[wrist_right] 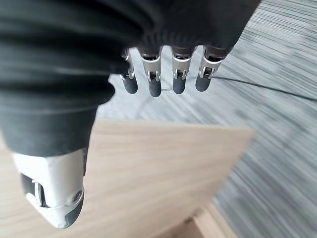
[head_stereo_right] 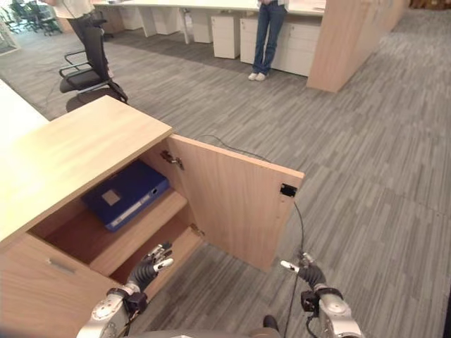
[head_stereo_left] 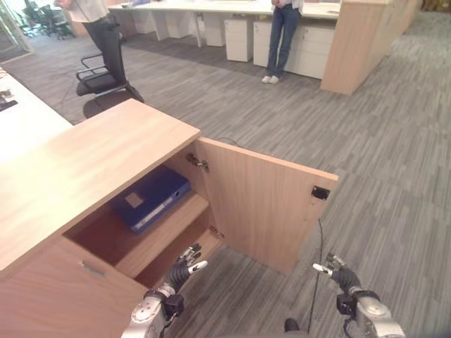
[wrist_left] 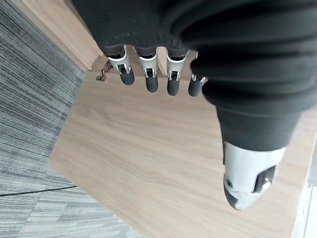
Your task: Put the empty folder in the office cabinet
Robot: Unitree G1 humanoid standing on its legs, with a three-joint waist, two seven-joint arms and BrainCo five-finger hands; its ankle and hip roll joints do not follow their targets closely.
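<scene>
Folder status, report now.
Left robot hand and right robot hand both open, empty, low before the cabinet. Blue folder lies flat on the upper shelf. Cabinet door stands open; nothing in the way.

The folder (head_stereo_left: pixel 149 198) is lying on the upper shelf (head_stereo_left: pixel 163 236) inside the cabinet (head_stereo_left: pixel 84 169) — its door (head_stereo_left: pixel 264 211) standing open rightward.

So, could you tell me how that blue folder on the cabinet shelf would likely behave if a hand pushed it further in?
The blue folder lies flat on the upper shelf, so it should slide rather than tip or roll. Its thick, boxy shape suggests stiff covers that won't flop. Being empty per the task, it is probably light for its size.
</scene>
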